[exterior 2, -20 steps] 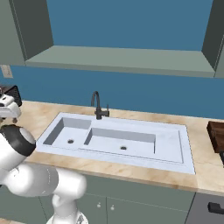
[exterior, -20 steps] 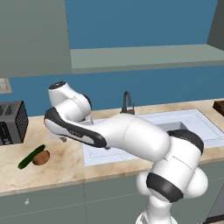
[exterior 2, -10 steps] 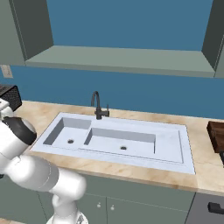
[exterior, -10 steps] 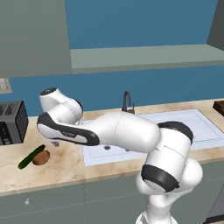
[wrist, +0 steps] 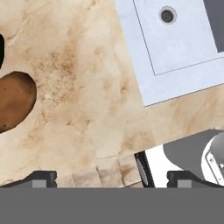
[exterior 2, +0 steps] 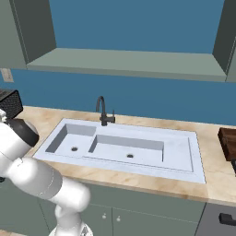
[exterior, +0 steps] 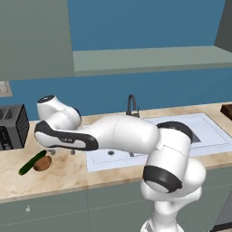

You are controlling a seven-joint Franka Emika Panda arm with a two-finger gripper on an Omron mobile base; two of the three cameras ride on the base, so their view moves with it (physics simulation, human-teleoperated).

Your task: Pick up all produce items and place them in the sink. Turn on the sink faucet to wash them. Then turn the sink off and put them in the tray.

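Observation:
On the counter left of the sink (exterior: 206, 132) lie the dark green cucumber (exterior: 31, 164) and, touching its right end, the brown potato (exterior: 42, 164). My gripper (exterior: 61, 152) hovers open just above the counter, a little right of the potato. In the hand view the potato (wrist: 13, 101) sits at the left edge, well left of the open gripper (wrist: 113, 177), with bare counter between the fingertips. A corner of the sink (wrist: 131, 43) and a drain show at the top right. The black faucet (exterior 2: 102, 110) stands behind the sink (exterior 2: 184, 168). The brown tray (exterior 2: 228, 143) lies far right.
A black toaster (exterior: 11, 127) stands at the back left of the counter, behind the produce. A shelf and cabinets hang above the blue wall. The tray (exterior: 226, 110) shows at the right edge of the left base view.
The arm has swung further left and lower, bringing the hand down near the cucumber and potato. The jaws have stayed open. The produce has not moved.

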